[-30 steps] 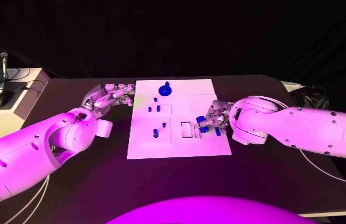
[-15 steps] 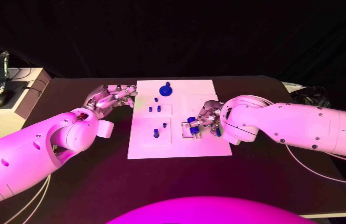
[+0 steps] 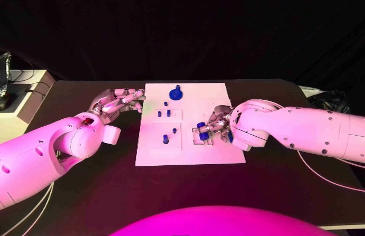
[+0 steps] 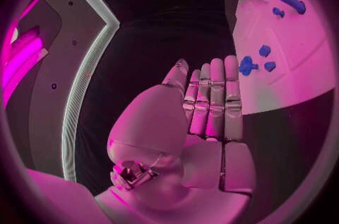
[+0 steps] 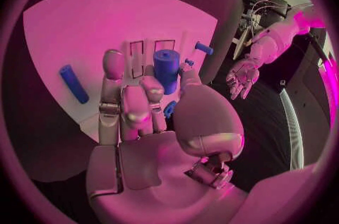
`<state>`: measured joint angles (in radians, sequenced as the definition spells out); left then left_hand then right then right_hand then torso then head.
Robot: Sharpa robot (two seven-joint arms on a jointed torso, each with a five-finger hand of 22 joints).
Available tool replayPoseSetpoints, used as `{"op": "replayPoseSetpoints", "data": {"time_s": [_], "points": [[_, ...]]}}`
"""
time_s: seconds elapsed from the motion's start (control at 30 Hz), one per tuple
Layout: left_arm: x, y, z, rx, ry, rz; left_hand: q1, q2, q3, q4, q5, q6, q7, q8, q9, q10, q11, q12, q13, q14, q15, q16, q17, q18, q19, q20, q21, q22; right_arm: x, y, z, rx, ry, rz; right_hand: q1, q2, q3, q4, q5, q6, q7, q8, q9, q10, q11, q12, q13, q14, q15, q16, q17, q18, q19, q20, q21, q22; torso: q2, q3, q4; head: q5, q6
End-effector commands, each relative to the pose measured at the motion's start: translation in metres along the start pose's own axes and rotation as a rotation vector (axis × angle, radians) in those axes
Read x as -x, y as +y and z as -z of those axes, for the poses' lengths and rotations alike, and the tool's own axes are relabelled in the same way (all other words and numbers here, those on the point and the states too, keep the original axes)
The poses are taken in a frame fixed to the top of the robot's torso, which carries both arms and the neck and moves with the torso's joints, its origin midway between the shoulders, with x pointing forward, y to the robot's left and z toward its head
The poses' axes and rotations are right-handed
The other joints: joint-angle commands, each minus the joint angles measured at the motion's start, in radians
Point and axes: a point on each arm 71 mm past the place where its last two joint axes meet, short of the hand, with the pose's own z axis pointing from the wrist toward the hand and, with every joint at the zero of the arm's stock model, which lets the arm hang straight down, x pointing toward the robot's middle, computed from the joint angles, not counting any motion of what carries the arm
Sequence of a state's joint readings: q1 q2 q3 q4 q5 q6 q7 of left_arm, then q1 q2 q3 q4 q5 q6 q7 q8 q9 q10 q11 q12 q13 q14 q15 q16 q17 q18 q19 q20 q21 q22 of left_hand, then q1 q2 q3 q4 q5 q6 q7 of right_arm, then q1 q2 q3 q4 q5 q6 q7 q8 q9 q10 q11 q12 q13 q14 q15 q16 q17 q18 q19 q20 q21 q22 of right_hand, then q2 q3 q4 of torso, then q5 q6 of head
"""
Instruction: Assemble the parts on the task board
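The white task board [image 3: 190,152] lies in the middle of the table. My right hand [image 3: 215,126] is over its right half and pinches a blue cylinder [image 3: 201,128] between thumb and fingers, just above the rectangular slots [image 5: 144,52]. In the right wrist view the cylinder [image 5: 166,68] stands upright in that grip. My left hand [image 3: 118,101] hovers off the board's left edge, holding nothing; its fingers [image 4: 212,101] are straight and side by side. A round blue part [image 3: 175,94] stands at the board's far end. Small blue pegs [image 3: 164,139] stand in the left half.
Another blue bar [image 5: 73,83] lies loose on the board near my right hand. Two short pegs [image 3: 163,113] stand in the upper left plate. A pale cabinet [image 3: 19,96] stands past the table's left edge. Bare black table [image 3: 99,194] surrounds the board.
My right hand has carried the blue cylinder leftward, from just beside the slots to over them. The left hand has hardly moved.
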<state>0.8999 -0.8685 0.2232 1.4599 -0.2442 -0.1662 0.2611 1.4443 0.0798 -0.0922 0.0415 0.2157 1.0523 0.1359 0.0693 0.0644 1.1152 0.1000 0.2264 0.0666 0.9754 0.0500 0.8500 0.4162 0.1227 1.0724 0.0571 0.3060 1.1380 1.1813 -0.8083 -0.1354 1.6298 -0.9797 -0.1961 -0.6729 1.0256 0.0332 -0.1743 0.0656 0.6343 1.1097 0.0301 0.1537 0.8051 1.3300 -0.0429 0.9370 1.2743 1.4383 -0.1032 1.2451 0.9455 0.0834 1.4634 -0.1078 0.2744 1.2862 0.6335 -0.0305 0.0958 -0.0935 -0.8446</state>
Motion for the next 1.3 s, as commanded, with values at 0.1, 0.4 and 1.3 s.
{"op": "replayPoseSetpoints", "data": {"time_s": [0.1,0.4,1.3], "points": [[-0.0019,-0.001,0.0002,-0.007,0.018,0.004,-0.005,-0.001,-0.001,0.006,0.0,-0.005,0.001,-0.003,0.001,-0.01,-0.001,0.002,0.001,0.002,0.002,0.002,-0.001,0.001,0.008,-0.001,-0.004,0.001,-0.0034,-0.001,-0.0017,-0.003,0.016,0.033,0.041,0.046,0.008,-0.017,-0.015,0.005,-0.002,0.004,0.002,-0.001,-0.003,0.001,-0.001,0.004,0.0,-0.004,0.002,-0.002,0.043,-0.008,0.003,0.001,0.0,0.0014,-0.0014,0.003,-0.002],[-0.0018,-0.0012,0.0004,-0.008,0.018,0.003,-0.005,-0.001,-0.001,0.005,-0.001,-0.005,0.001,-0.003,0.001,-0.01,0.0,0.002,0.001,0.001,0.002,0.002,-0.002,0.001,0.009,0.0,-0.006,0.003,-0.0083,0.0002,-0.0026,0.0,0.028,0.045,0.037,0.039,0.0,-0.016,-0.032,0.005,-0.001,0.004,0.003,-0.001,-0.002,0.001,-0.001,0.003,0.0,-0.004,0.002,-0.002,0.043,-0.007,0.003,0.002,0.001,0.0015,-0.0009,0.005,-0.005],[-0.0003,-0.0014,0.0014,-0.007,0.015,0.001,-0.007,0.0,-0.002,0.007,0.0,-0.005,0.001,-0.003,0.001,-0.011,0.0,0.002,0.001,0.001,0.003,0.002,-0.002,0.001,0.01,0.0,-0.009,0.004,-0.0098,0.004,-0.0081,0.007,-0.021,0.024,-0.021,-0.03,-0.018,0.089,-0.306,0.004,0.001,0.007,0.006,-0.003,0.003,0.001,-0.009,0.004,0.002,-0.003,0.006,0.001,0.043,-0.004,0.009,0.007,0.0,0.0013,-0.0008,0.007,-0.01]]}}
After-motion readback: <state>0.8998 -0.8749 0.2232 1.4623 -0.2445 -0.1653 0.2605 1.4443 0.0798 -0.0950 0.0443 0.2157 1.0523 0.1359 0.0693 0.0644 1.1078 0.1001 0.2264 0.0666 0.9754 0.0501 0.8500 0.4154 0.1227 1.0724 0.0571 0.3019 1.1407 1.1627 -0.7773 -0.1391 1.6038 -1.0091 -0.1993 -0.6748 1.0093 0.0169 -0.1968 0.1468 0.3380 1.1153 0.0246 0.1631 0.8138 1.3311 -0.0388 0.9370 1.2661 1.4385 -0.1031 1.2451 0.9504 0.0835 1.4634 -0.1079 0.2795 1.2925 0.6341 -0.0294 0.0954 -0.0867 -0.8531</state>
